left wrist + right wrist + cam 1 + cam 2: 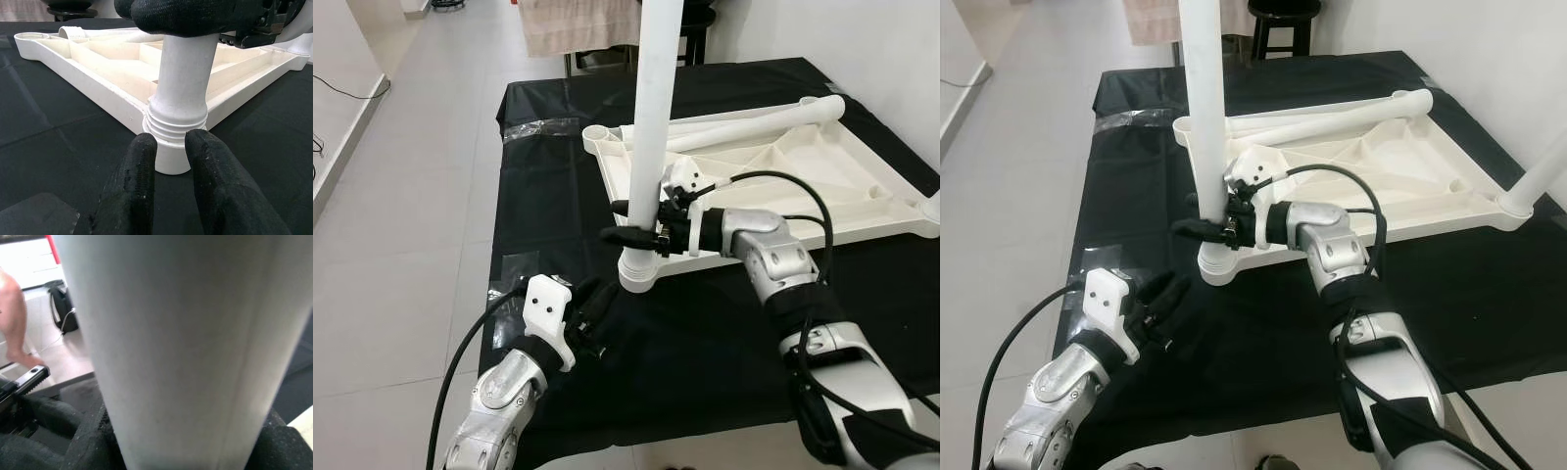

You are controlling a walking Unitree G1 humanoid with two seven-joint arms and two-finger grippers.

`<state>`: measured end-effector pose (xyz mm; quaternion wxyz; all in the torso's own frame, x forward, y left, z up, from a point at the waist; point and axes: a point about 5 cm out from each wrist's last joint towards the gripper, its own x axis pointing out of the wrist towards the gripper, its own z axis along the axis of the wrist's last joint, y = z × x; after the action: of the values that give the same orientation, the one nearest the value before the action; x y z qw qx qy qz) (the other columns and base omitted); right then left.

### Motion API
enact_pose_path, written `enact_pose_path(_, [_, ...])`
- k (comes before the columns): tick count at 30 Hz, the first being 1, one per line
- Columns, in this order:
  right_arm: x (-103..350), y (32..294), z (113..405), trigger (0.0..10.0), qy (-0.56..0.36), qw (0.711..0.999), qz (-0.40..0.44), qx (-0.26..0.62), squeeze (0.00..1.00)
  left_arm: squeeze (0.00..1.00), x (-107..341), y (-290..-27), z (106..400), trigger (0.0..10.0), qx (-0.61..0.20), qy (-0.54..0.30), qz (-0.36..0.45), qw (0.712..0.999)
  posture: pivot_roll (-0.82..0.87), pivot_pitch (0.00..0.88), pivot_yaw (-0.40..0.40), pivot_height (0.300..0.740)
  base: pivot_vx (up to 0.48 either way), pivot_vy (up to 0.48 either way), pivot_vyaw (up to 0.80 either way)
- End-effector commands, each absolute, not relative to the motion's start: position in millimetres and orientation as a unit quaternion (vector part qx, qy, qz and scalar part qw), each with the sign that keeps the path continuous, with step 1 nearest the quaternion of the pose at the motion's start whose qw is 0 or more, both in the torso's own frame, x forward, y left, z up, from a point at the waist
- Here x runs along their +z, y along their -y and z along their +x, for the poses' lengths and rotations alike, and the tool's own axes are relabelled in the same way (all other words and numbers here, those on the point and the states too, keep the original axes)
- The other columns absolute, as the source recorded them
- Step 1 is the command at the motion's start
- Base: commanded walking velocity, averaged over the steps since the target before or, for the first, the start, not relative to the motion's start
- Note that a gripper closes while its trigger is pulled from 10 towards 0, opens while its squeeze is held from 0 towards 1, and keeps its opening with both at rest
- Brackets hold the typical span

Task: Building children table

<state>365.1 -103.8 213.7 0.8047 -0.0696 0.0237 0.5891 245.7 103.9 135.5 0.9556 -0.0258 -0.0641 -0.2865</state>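
An upside-down white plastic table top (803,162) lies on a black cloth (548,196). One white leg (651,98) stands upright in the near corner socket (638,272), its threads showing just above the socket (171,147). My right gripper (636,223) is shut on this leg a little above the socket. Low on the cloth, my left gripper (592,299) points at the socket from close by, fingers (142,166) a narrow gap apart and holding nothing. A second leg (754,122) lies across the top. A third leg (1540,171) stands in the right corner.
The cloth-covered surface ends near me and at the left, where tiled floor (401,196) begins. A stool (1283,20) and a hanging beige cloth (578,24) are beyond the far edge. A white wall runs along the right. A person's leg (14,318) appears in the right wrist view.
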Motion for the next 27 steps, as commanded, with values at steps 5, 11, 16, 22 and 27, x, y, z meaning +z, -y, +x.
enact_pose_path(5, [205, 101, 360, 0.0, -0.027, 0.786, -0.058, 0.615, 0.0, 0.0, 132, -103, 244, 10.0, -0.287, 0.057, -0.031, 0.956, 0.01, 0.123, -0.018, 0.74, 0.0, 0.0, 0.0])
enact_pose_path(11, [185, 112, 352, 0.0, -0.014, 0.851, -0.025, 0.524, 0.0, 0.0, 133, -103, 243, 10.0, -0.287, 0.058, -0.032, 0.956, 0.01, 0.132, -0.018, 0.74, 0.0, 0.0, 0.0])
enact_pose_path(16, [162, 103, 343, 0.0, -0.027, 0.928, -0.02, 0.37, 0.0, 0.0, 133, -105, 243, 10.0, -0.288, 0.057, -0.032, 0.955, 0.01, 0.133, -0.02, 0.74, 0.0, 0.0, 0.0])
enact_pose_path(22, [143, 99, 323, 0.0, -0.03, 0.979, -0.08, 0.188, 0.0, 0.0, 133, -107, 245, 10.0, -0.287, 0.057, -0.029, 0.956, 0.0, 0.12, -0.001, 0.74, 0.0, 0.0, 0.0])
enact_pose_path(27, [151, 110, 337, 0.0, -0.028, 0.982, -0.078, 0.17, 0.0, 0.0, 132, -107, 245, 10.0, -0.288, 0.055, -0.027, 0.956, 0.04, 0.117, -0.005, 0.74, 0.0, 0.0, 0.0])
